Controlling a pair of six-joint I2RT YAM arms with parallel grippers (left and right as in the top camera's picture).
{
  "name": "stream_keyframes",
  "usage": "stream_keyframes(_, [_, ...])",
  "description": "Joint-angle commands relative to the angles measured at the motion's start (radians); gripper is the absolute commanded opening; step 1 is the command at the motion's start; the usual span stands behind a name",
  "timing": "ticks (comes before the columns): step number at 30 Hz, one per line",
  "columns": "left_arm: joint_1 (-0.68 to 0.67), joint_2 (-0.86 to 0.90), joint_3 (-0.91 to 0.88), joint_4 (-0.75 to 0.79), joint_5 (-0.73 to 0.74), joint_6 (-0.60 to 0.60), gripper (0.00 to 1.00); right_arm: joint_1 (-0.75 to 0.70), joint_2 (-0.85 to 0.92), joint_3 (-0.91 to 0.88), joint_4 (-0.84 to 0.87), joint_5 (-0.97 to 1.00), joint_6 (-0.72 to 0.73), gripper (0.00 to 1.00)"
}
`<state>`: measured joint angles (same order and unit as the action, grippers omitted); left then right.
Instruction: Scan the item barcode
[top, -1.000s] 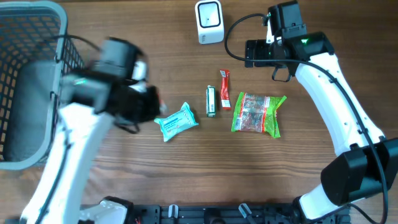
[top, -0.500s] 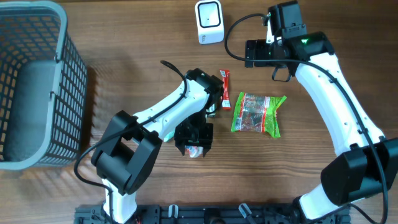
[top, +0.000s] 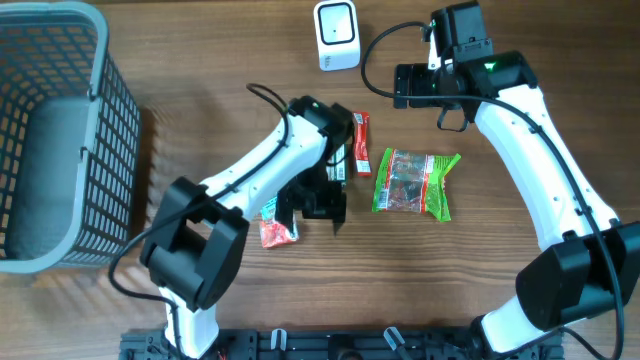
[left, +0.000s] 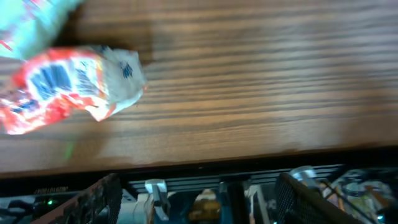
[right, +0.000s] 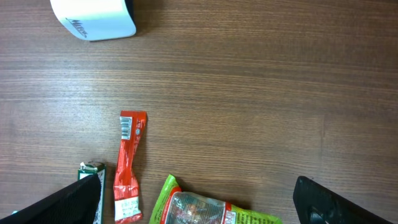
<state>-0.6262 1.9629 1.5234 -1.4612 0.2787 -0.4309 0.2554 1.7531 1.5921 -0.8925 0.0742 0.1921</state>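
Note:
A red-and-white snack packet (top: 278, 232) (left: 62, 87) lies loose on the wood table, just left of my left gripper (top: 312, 213) (left: 199, 205). That gripper is open, with nothing between its fingers (left: 93, 199), and it points toward the table's front edge. A teal packet (left: 31, 25) lies next to the red one and is mostly hidden under the left arm in the overhead view. The white scanner (top: 337, 35) (right: 93, 15) stands at the back centre. My right gripper (top: 405, 88) (right: 199, 211) hovers open to the scanner's right, holding nothing.
A red stick pack (top: 360, 145) (right: 129, 168), a green stick pack (top: 340, 165) (right: 92, 169) and a green snack bag (top: 415, 183) (right: 205, 208) lie mid-table. A grey mesh basket (top: 60, 40) stands at the far left.
My left arm swung from beside the basket to mid-table. Its gripper opened and the red-and-white packet now lies on the table. The right arm has not moved.

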Motion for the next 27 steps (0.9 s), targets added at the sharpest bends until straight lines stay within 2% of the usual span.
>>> stream_keyframes(1, [0.066,-0.157,0.098,0.022,-0.053,0.003,0.77,0.000,0.011,-0.004,0.002,-0.012,-0.006,1.00])
stream_keyframes(6, [0.226,-0.363,0.133,0.060,-0.185,-0.024,0.81,0.000,0.011,-0.004,0.002,-0.012,-0.006,1.00])
stream_keyframes(10, [0.411,-0.498,0.133,0.113,-0.198,-0.025,0.88,0.000,0.011,-0.004,0.002,-0.012,-0.006,1.00])
stream_keyframes(11, [0.437,-0.512,0.133,0.115,-0.198,-0.024,0.91,0.000,0.011,-0.004,0.002,-0.012,-0.005,1.00])
stream_keyframes(12, [0.460,-0.521,0.133,0.115,-0.198,-0.025,1.00,0.000,0.011,-0.004,0.002,-0.012,-0.006,1.00])
stream_keyframes(20, [0.491,-0.520,0.133,0.115,-0.198,-0.025,1.00,0.000,0.011,-0.004,0.073,-0.032,-0.004,0.99])
stream_keyframes(22, [0.491,-0.520,0.133,0.115,-0.198,-0.025,1.00,0.000,0.010,-0.003,0.104,-0.126,0.002,1.00])
stream_keyframes(24, [0.491,-0.520,0.133,0.115,-0.198,-0.025,1.00,0.000,0.002,-0.002,0.050,-0.273,0.007,1.00])
stream_keyframes(25, [0.491,-0.520,0.133,0.115,-0.198,-0.025,1.00,0.001,-0.004,-0.002,0.042,-0.422,0.005,0.96])
stream_keyframes(27, [0.491,-0.520,0.133,0.115,-0.198,-0.025,1.00,0.025,-0.005,-0.003,-0.002,-0.576,-0.065,0.73])
